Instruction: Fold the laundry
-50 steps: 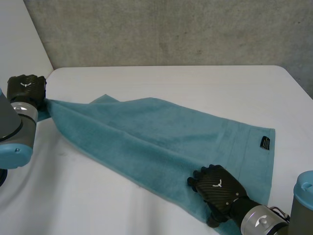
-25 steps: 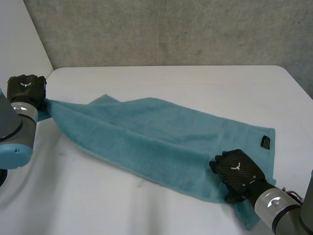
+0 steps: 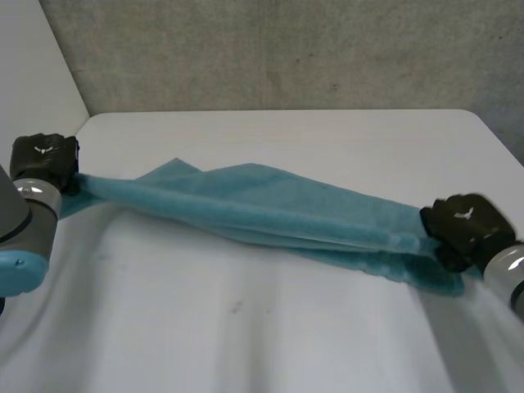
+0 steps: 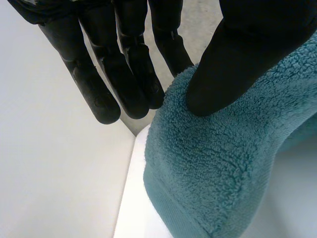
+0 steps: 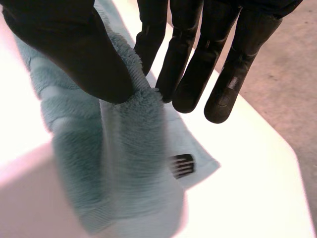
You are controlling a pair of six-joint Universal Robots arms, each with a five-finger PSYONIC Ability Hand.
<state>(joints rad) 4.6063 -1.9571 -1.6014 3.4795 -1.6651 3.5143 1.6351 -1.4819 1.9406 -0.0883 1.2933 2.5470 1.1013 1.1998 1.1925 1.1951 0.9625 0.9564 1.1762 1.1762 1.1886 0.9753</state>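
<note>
Teal towel (image 3: 270, 209) stretched between both hands across the white table (image 3: 286, 139).
The left hand (image 3: 45, 157) pinches one end between thumb and fingers at 9 o'clock of the table; the right hand (image 3: 465, 225) pinches the other end the same way at 4 o'clock.

Bright even light; table (image 5: 15, 129) glares white in right wrist view
</note>
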